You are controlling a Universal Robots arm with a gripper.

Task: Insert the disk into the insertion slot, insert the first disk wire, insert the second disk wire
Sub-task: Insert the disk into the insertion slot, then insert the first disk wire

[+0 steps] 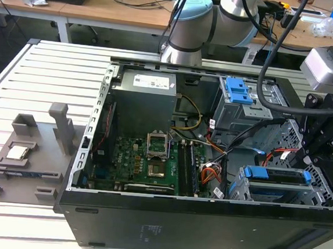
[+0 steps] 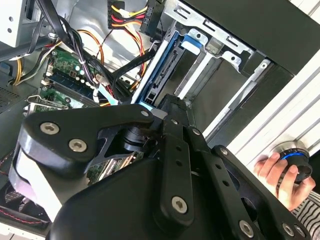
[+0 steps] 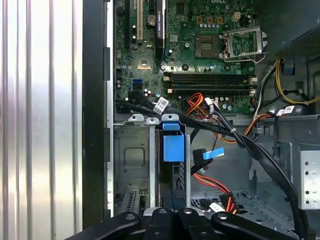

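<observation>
The disk (image 1: 281, 176) I work with, silver in its blue frame, sits inside the insertion slot (image 1: 236, 190), a silver metal cage with holes, low on the exterior view's right.

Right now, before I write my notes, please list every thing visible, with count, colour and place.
computer case: one, black, open, on the slatted table
motherboard: one, green, inside the case
disk: one, blue carrier, inside the silver insertion slot
wires: several, black, red, orange, yellow, beside that slot
processor chip: one, silver, on a grey tray outside the case
hand: one, a person's, on a blue-ringed knob
tool: one, black, close to the disk's exposed edge
</observation>
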